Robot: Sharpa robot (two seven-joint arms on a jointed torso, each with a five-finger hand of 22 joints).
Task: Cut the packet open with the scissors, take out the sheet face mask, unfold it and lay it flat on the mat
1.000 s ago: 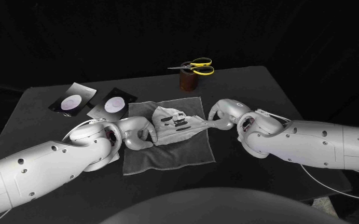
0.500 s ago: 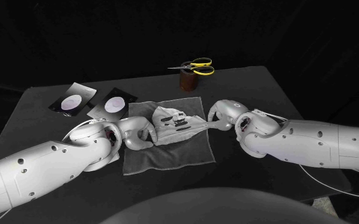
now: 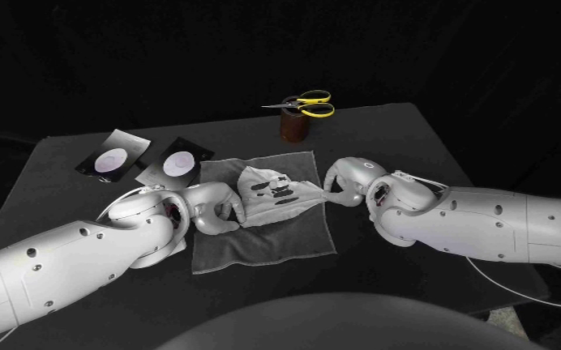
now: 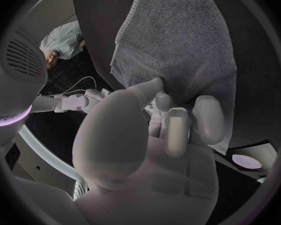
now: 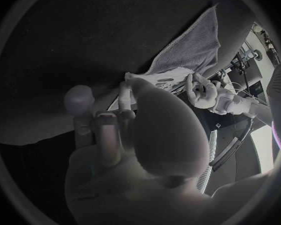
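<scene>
Sheet face mask [image 3: 271, 192] is held unfolded above the mat [image 3: 267, 243]; left hand [image 3: 216, 209] and right hand [image 3: 345, 181] fingers are pinching its edges; flattening is remaining.

Open passage over table [image 3: 397, 135] right of mat [image 3: 275, 241], packets [image 3: 179, 164] far left, scissors [image 3: 306, 104] in cup [image 3: 293, 126] behind mat

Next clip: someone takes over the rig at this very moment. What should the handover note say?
Left hand: fingers at the left edge of the face mask, over the mat; grip unclear.
Right hand: pinches the mask's right edge.
Scissors rest on the brown holder at the table's back. Two packet pieces lie left of the mat.
Done: mask is out, held mostly unfolded above the mat.
Left: lay it flat and let go.
</scene>
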